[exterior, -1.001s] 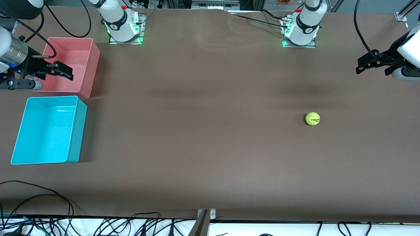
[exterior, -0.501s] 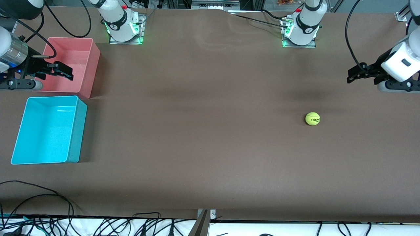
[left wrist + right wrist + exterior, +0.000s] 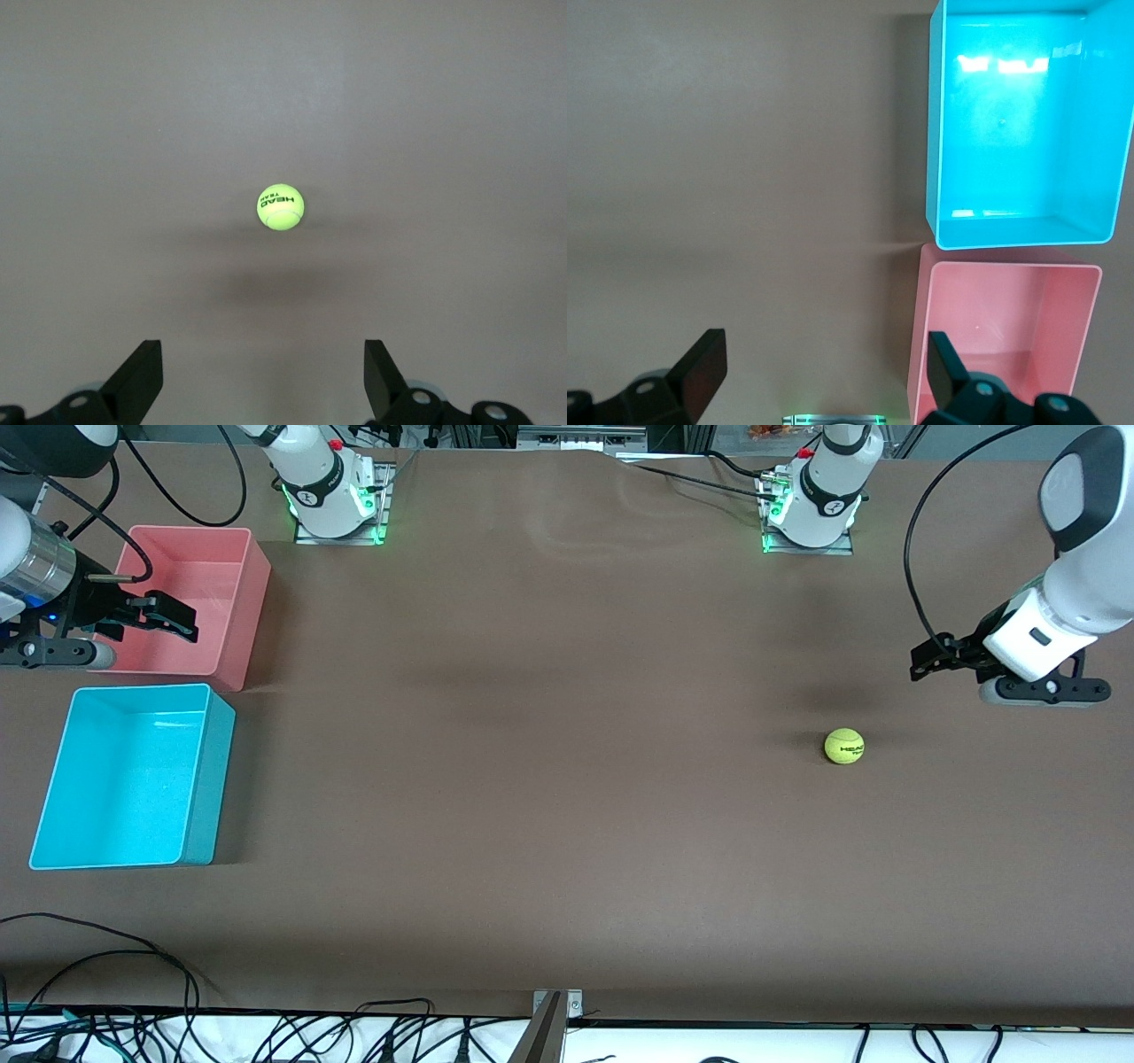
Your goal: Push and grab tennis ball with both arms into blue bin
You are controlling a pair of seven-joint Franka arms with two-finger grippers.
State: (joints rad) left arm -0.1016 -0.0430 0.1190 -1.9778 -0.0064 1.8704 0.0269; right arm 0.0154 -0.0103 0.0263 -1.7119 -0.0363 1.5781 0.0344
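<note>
Tennis ball (image 3: 844, 746) lies loose on the bench (image 3: 567, 779), left gripper (image 3: 926, 662) released at its 2 o'clock (right gripper (image 3: 177, 618), released, waits over the pink bin (image 3: 232, 567)); a glancing push could roll it off-line from the blue bin (image 3: 199, 779) at 9 o'clock.

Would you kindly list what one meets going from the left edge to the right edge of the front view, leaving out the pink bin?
Right pincer and blue bin share the left edge, → tennis ball → left pincer.
</note>
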